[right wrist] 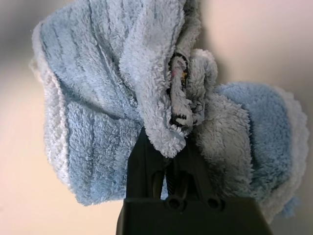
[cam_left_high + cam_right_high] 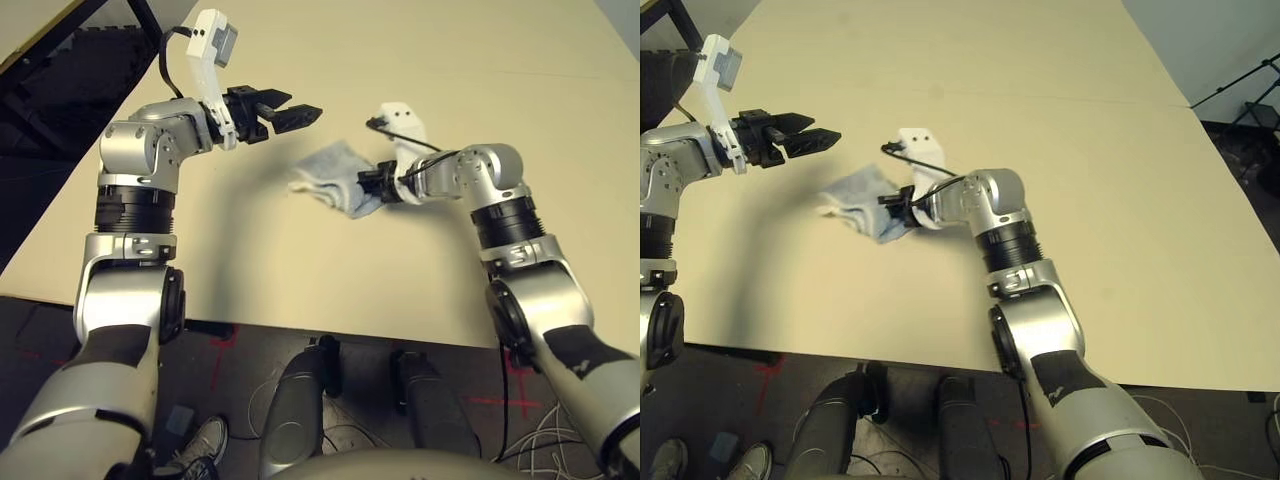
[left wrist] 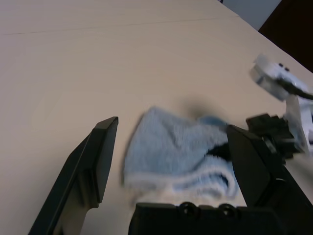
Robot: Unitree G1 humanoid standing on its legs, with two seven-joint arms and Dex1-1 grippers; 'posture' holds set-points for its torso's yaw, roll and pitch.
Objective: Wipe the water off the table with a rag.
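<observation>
Gripping fuzzy, folded terry rag [image 1: 98,88], black-fingered right hand [image 1: 168,166], smooth table [image 2: 330,270].

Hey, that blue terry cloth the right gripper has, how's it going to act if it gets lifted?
The terry cloth will probably hang limp, since it already bunches and folds around the right gripper. It looks unlikely to slip out, given its nubby pile and the shut fingers pinching it.
</observation>
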